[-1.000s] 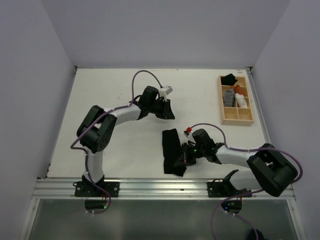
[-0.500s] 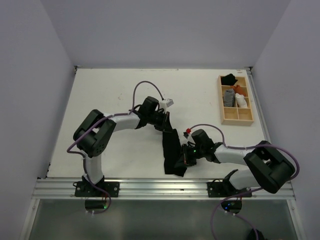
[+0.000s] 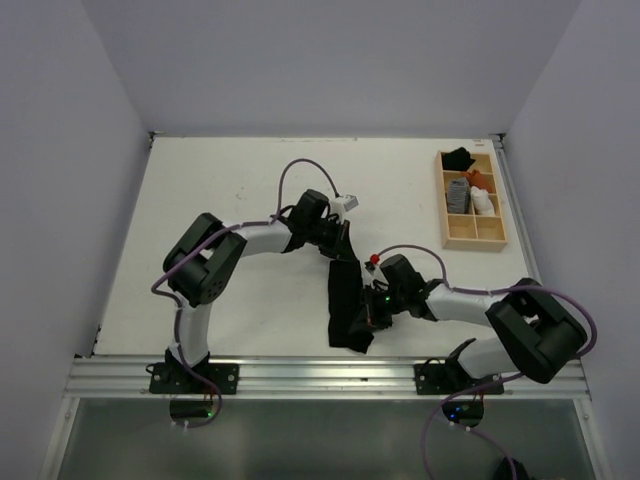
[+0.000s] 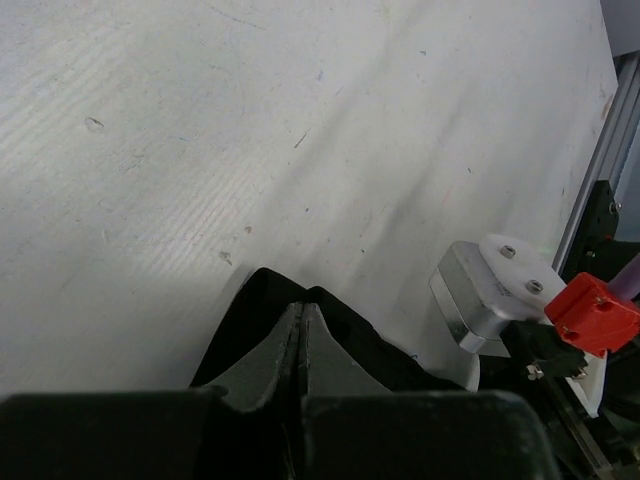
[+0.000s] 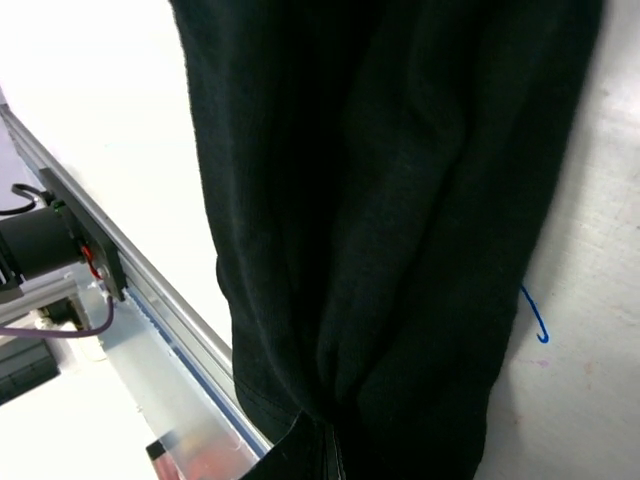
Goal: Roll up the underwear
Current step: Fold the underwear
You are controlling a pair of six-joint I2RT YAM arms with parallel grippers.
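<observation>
The black underwear (image 3: 346, 300) lies as a long folded strip on the white table, running toward the near edge. My left gripper (image 3: 338, 247) is at its far end. In the left wrist view the fingers (image 4: 262, 360) are pressed together at the gripper (image 4: 302, 312), with the underwear (image 4: 370, 345) bunched around the tips. My right gripper (image 3: 371, 310) is shut on the strip's right edge. In the right wrist view the underwear (image 5: 380, 180) fills the middle of the frame, and its folds gather into the shut gripper (image 5: 330, 455).
A wooden compartment tray (image 3: 490, 238) stands at the back right, holding a black item (image 3: 458, 157), a grey striped roll (image 3: 458, 192) and a white roll (image 3: 483, 203). The aluminium rail (image 3: 300, 372) runs along the near edge. The right wrist's red-capped camera mount (image 4: 590, 315) is close to my left gripper.
My left gripper has moved down and right from open table to the far end of the underwear. My right gripper has stayed on the strip's right edge, shifting slightly.
</observation>
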